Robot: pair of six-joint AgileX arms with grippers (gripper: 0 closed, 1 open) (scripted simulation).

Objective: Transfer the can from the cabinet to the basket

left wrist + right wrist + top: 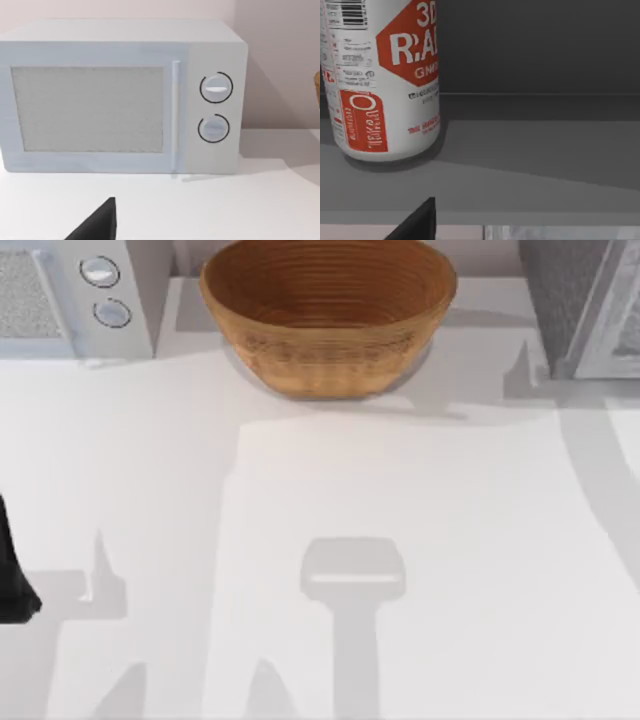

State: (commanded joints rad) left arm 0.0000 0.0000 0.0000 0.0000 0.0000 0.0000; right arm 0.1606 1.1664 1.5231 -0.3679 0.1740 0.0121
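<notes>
A: Where's the can (382,80)?
B: Upright on a grey shelf inside the cabinet (580,300), close before the right wrist camera. Not grasped.
A: Fingers?
B: Cannot tell, either arm. Left arm parked at the bench's (320,540) left edge, facing the microwave (120,95).
A: Basket (328,315)?
B: Empty. Everything remains.

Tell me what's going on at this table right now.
The right arm's camera looks into the grey cabinet, close to the can, which stands upright on the cabinet's floor and is not yet held. The basket sits at the back of the table, in the middle, with nothing in it. The left arm waits at the table's left edge, facing the white microwave. So the can hasn't been picked up yet.
</notes>
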